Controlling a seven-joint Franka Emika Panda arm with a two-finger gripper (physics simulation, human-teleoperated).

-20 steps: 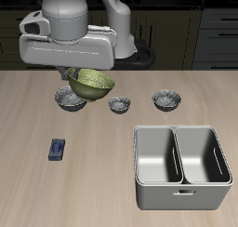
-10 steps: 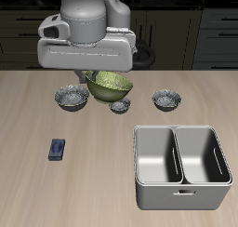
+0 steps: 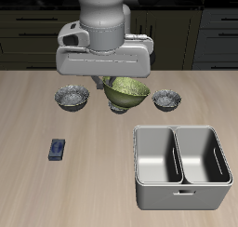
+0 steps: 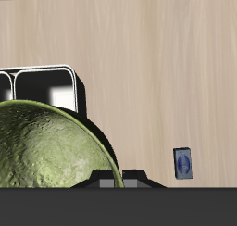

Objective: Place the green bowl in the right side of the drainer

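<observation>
The green bowl point(image 3: 127, 92) hangs tilted in the air under my gripper point(image 3: 110, 83), which is shut on its rim. It is above the table, over the spot between the grey bowls and farther back than the drainer point(image 3: 182, 166). In the wrist view the green bowl point(image 4: 51, 146) fills much of the frame and the drainer point(image 4: 42, 87) shows beyond it. The drainer has two deep compartments, both empty. The fingertips show below the hand's body in the exterior view.
Two grey patterned bowls point(image 3: 72, 98) point(image 3: 166, 100) stand on the table at the back; a small third one is mostly hidden behind the green bowl. A small blue object point(image 3: 59, 150) point(image 4: 183, 162) lies toward the table's front.
The arm has carried the green bowl sideways along the row of grey bowls, closer to the drainer's side of the table. The bowl stays gripped and tilted.
</observation>
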